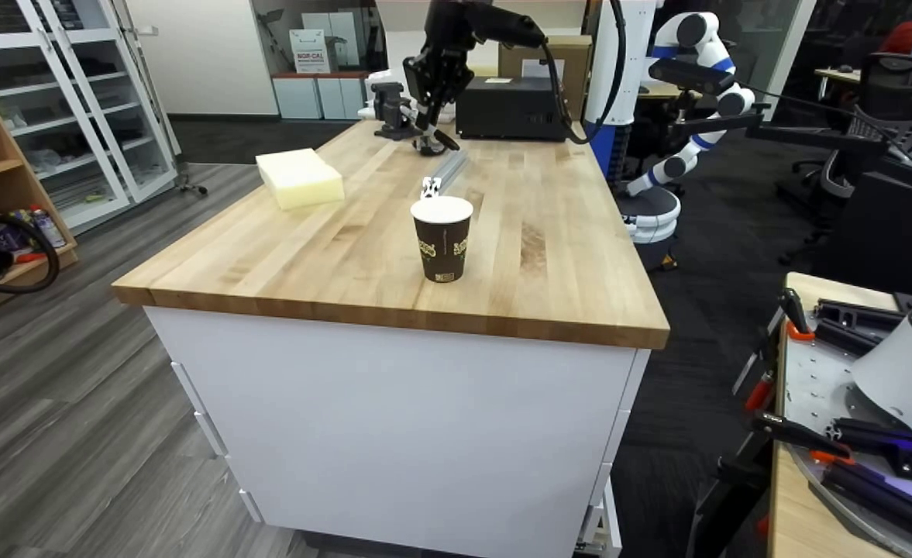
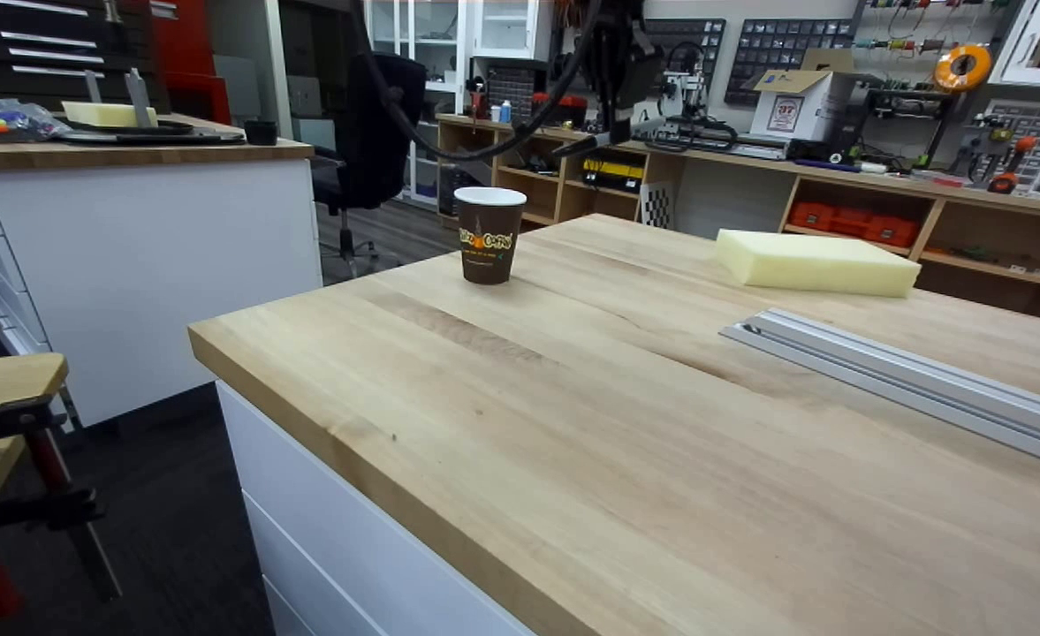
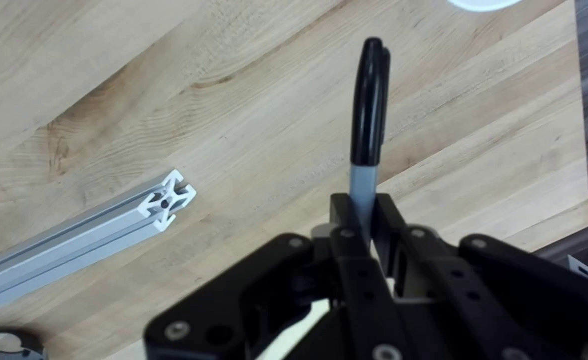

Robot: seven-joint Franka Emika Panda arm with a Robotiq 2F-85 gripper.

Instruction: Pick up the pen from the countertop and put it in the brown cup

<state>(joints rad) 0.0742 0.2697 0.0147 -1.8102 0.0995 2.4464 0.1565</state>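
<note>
Jaws closed snug on the pen (image 3: 365,140) by its grey barrel; black cap juts ahead of them, clear above the table (image 3: 274,125). In an exterior view the brown cup (image 2: 488,237) stands upright, lower than the jaws and past the cap end. Pen looks near level there: if I lower without tilting it, I'd expect cap to come down short of the cup.

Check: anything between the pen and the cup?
Nothing visible. The end effector holds the pen, and in the wrist view only countertop shows between it and the cup. In an exterior view, the extrusion and yellow block lie off to the side.
</note>
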